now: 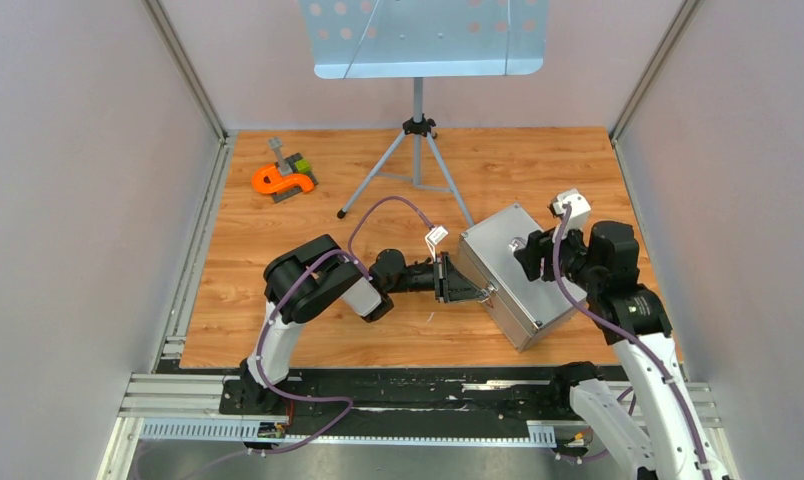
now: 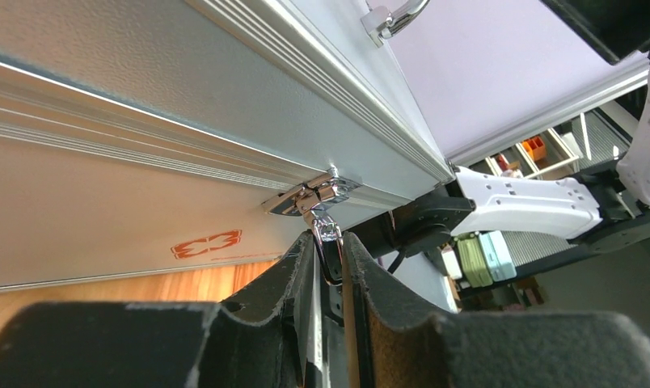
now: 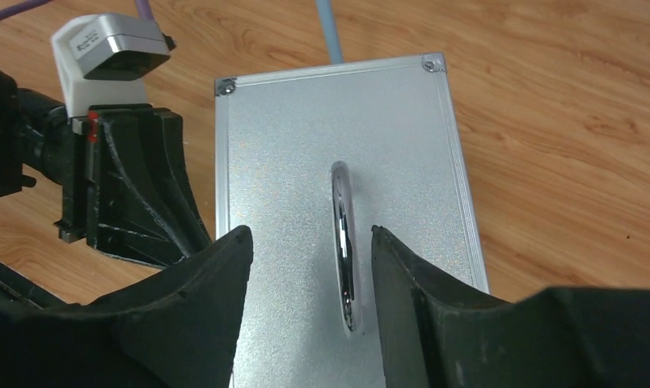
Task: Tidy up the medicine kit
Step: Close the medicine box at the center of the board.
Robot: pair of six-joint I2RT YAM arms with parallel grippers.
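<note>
The medicine kit [image 1: 513,275], a silver aluminium case with its lid down, stands at an angle on the wooden table, right of centre. My left gripper [image 1: 465,285] is pressed up to the case's front. In the left wrist view its black fingers [image 2: 293,283] are shut on the chrome tab of a front latch [image 2: 310,196], with my left gripper [image 2: 330,257] pinching the tab from both sides. My right gripper [image 3: 310,242] hovers open over the case top [image 3: 289,162]. The metal handle [image 3: 343,242] lies between its fingertips, closer to the right one and untouched.
A music stand's tripod [image 1: 416,150] stands at the back centre, one leg reaching toward the case. An orange curved object on a small grey base [image 1: 283,180] sits at the back left. Walls close in both sides. The table ends just in front of the case.
</note>
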